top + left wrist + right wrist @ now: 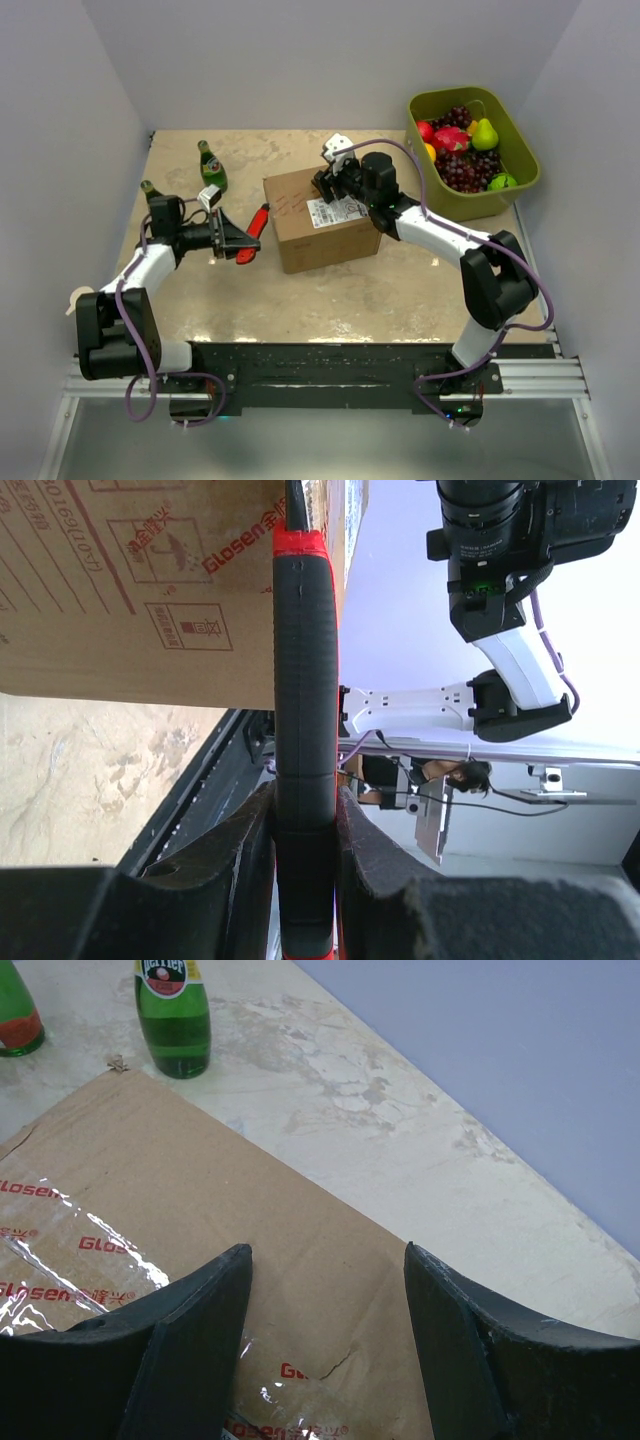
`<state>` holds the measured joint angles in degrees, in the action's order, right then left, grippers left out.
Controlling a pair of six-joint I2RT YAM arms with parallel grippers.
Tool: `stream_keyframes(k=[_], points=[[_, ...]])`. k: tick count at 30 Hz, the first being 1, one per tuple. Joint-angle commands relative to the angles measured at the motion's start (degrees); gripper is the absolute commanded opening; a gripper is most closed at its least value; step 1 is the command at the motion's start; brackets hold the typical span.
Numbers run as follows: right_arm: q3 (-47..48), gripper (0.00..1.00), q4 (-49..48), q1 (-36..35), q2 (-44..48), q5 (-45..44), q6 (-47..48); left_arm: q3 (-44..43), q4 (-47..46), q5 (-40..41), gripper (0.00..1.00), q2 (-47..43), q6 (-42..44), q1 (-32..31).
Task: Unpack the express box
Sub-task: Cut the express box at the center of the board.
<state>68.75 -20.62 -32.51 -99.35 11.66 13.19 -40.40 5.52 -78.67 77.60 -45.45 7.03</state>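
Two tools flank the box [320, 222], which sits mid-bench in the top view. The left tool [232, 238], at its 9 o'clock, pinches a red-handled cutter [257, 222] aimed at the box's side. The right tool [335, 178] hangs over the top near 12 o'clock, with bottles [211, 168] at 10 o'clock and a fruit tub [530, 165] at 2 o'clock. From the left wrist, the cutter's handle is clamped low between the fingers with its tip right at the cardboard; I cannot tell whether it touches. Gripped so far from the blade, the cutter could pivot in that pinch once it bites. A push from 9 o'clock might also just slide the box toward 3 o'clock. From the right wrist, the right tool is spread wide above the taped top and not clearly pressing down, so nothing visible braces the box. A blade sunk too deep may nick whatever is inside. A cut running along the tape [90, 1250] would head toward these open fingers.
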Motion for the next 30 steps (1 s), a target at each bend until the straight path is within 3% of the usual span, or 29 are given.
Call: stream_keyframes(k=[1, 30], points=[[-3.45, 0.68, 12.45, -0.97, -1.46, 1.17, 1.57, 0.06, -2.35, -4.64, 0.0, -1.49, -1.66, -1.22], [-3.36, 0.68, 11.92, -0.97, -2.34, 1.17, 1.66, 2.87, -4.64, -5.09, 0.0, -3.51, -5.0, -4.83]])
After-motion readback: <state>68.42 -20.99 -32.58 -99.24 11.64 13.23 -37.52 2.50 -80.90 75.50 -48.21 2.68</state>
